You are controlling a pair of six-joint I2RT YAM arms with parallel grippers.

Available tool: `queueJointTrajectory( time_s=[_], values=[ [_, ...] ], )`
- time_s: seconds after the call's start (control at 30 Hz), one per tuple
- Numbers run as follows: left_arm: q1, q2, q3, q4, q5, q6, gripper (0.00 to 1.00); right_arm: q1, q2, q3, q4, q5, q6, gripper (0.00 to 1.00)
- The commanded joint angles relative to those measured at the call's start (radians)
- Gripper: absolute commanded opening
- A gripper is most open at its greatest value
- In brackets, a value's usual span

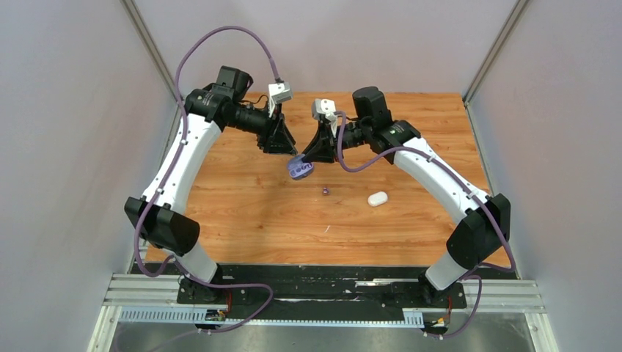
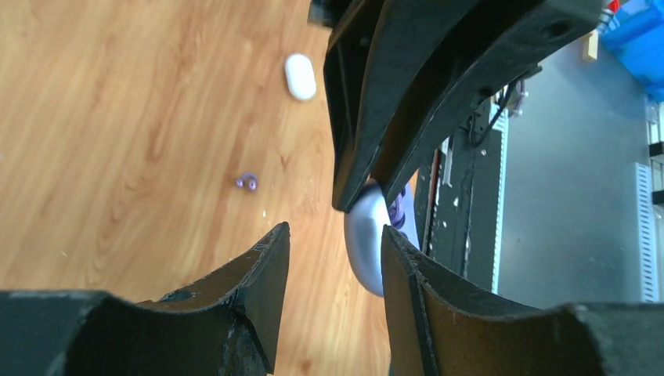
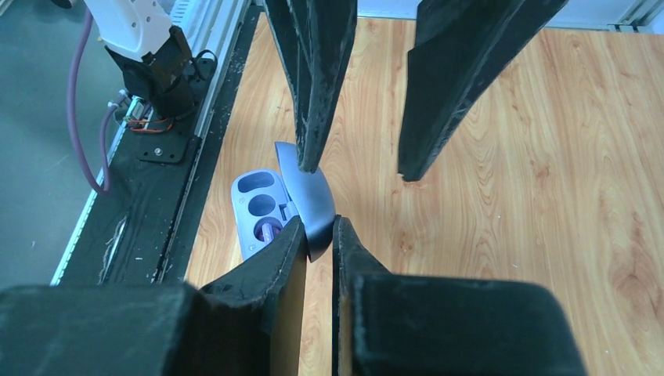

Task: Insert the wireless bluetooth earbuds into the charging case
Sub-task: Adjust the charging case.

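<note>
The right claw [image 3: 318, 227] pinches the open purple case [image 3: 254, 205] by its lid [image 3: 309, 196]. The left claw [image 2: 335, 232] hangs half open beside it.

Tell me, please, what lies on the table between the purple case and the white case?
One loose purple earbud lies there, nothing else; the top view shows it best.

1. Table [image 1: 242, 227]: wood-grain laminate top, orange-brown, evenly lit.
2. Walls [image 1: 330, 44]: plain pale grey panels on three sides.
3. Corner posts [image 1: 149, 44]: slim metal uprights at the rear.
4. Rail [image 1: 139, 293]: ribbed aluminium extrusion along the near edge.
</note>
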Motion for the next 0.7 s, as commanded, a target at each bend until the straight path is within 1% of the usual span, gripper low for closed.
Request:
queueJointTrajectory(
  time_s=[0.0,0.17,0.3,0.43,0.53,0.67],
  values=[
    [-0.013,-0.009,0.043,-0.125,-0.029,0.066,0.53,0.006,-0.027,0.057,-0.012,0.051,-0.039,0.00],
    [-0.035,0.015,0.050,-0.155,-0.058,0.087,0.47,0.016,-0.013,0.070,-0.011,0.074,-0.028,0.00],
    [-0.043,0.025,0.055,-0.171,-0.065,0.100,0.46,0.022,-0.001,0.078,-0.009,0.095,-0.017,0.00],
    [-0.044,0.005,0.023,-0.081,-0.098,0.039,0.44,0.026,0.001,0.083,-0.003,0.082,-0.009,0.00],
    [-0.045,-0.002,-0.001,-0.039,-0.101,0.019,0.41,0.026,0.004,0.084,0.006,0.072,0.026,0.00],
    [-0.045,-0.009,-0.017,0.003,-0.109,-0.003,0.41,0.026,0.006,0.078,0.014,0.056,0.050,0.00]
  ],
)
